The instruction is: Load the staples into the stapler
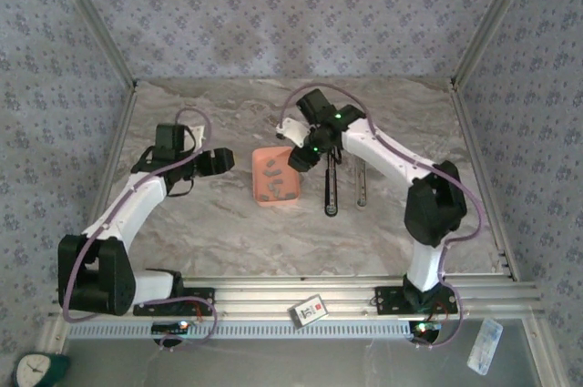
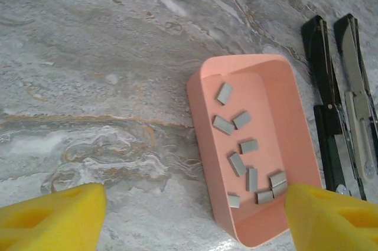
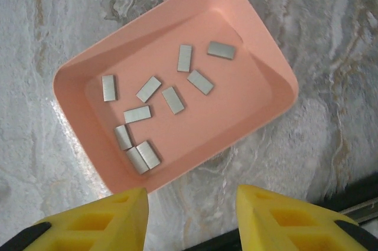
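Staples [image 3: 173, 100]: we count ten grey strips, loose in the tray [image 3: 82, 74].
Tray: on the tabletop [image 2: 106, 56], just beside the stapler [image 2: 323, 103].
Writing: a card [image 1: 312, 310] on the near rail, too small for us to read.
Left gripper [image 2: 195, 212]: spread wide and empty, arm reaching towards the tray.
Right gripper [image 3: 192, 204]: fingers apart and empty, wrist bent down over the tray's edge.

We see a table top [image 1: 228, 232] with a grey and brown marble pattern. Three walls [image 1: 273, 5] stand around it, covered in pale blue-grey wallpaper with small flower figures, and slanted metal posts [image 1: 94, 14] join them. Grooved metal rails [image 1: 273, 291] run along the near edge. The light is soft and even.
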Tool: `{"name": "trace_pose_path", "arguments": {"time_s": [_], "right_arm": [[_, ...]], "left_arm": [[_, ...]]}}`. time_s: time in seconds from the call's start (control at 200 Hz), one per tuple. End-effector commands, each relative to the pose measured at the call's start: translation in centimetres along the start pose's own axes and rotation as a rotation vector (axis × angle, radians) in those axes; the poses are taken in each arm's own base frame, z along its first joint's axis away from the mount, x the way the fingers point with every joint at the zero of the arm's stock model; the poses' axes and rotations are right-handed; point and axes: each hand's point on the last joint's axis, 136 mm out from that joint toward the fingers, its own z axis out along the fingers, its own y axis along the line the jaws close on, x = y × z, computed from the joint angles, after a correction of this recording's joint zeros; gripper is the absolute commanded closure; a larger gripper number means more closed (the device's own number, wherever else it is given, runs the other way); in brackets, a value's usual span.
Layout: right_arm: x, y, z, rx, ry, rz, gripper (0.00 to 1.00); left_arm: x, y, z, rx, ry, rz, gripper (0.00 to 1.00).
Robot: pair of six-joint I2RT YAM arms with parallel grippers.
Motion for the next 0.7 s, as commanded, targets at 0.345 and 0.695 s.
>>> {"name": "trace_pose_path", "arguments": {"time_s": [0.345, 0.695], "right_arm": [[1.4, 2.9, 7.2, -0.201, 0.175, -0.451, 0.59], [0.5, 3.1, 10.8, -0.307, 0.121, -0.523, 0.63]], "left_arm": [[-0.3, 2.9, 0.5, 0.001, -0.034, -0.09, 0.21], [-0.4, 4.3, 0.4, -0.011, -0.052, -0.135, 0.21]]}}
